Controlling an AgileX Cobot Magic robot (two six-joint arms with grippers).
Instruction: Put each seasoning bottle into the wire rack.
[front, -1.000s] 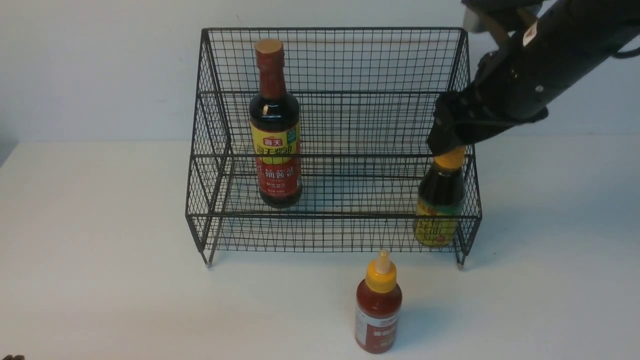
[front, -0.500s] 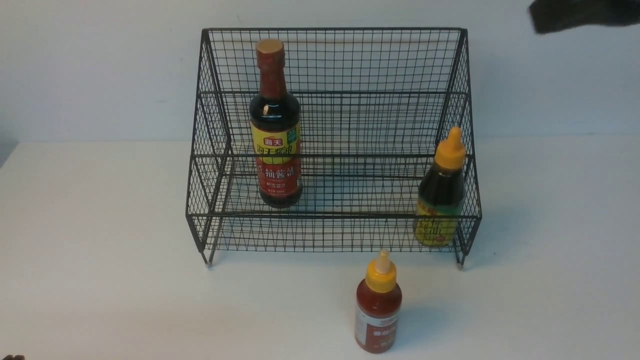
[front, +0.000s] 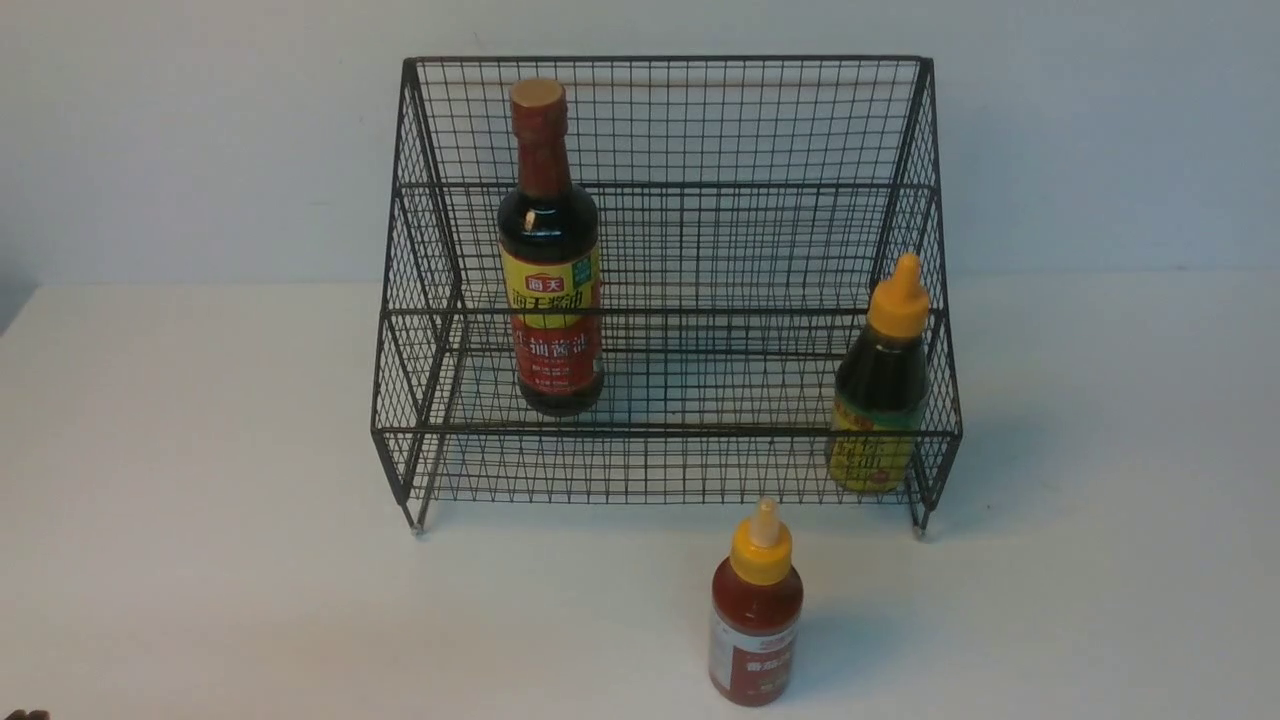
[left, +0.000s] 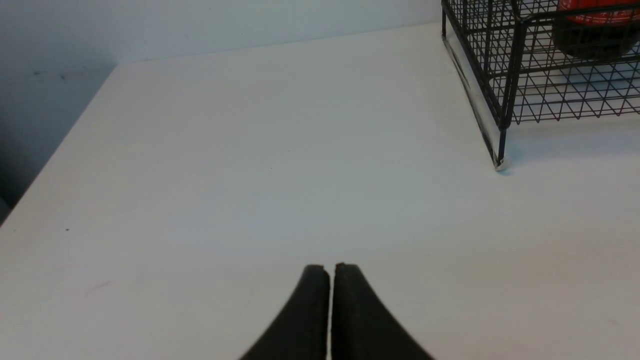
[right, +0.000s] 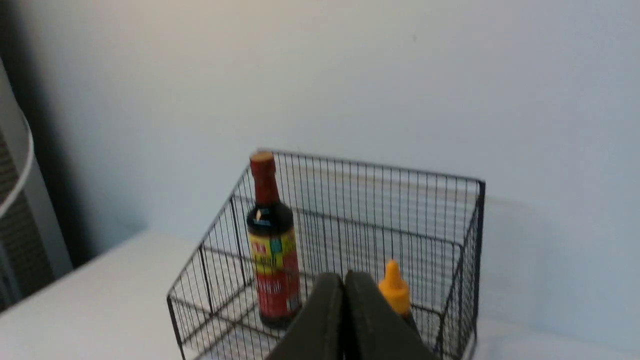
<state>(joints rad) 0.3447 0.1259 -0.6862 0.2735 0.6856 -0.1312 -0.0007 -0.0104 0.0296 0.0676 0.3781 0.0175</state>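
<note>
- Front view: the soy-sauce bottle (front: 550, 250) and squat dark bottle (front: 880, 390) stand upright in the wire rack (front: 660, 120); the small red bottle (front: 756, 620) waits on the table (front: 200, 500), just before the rack.
- Left wrist view: the left gripper (left: 330, 270), pressed together and empty, idles above bare table beside the rack's corner.
- Right wrist view: the right gripper (right: 344, 280), closed on nothing, hangs high, clear of the rack.

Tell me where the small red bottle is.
In the front view, the small red bottle stands upright on the table, outside and just before the wire rack's front edge.

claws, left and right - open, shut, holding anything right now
Left claw: shut, holding nothing, over bare white table.
Right claw: shut, holding nothing, raised clear of the black wire-mesh rack.
</note>
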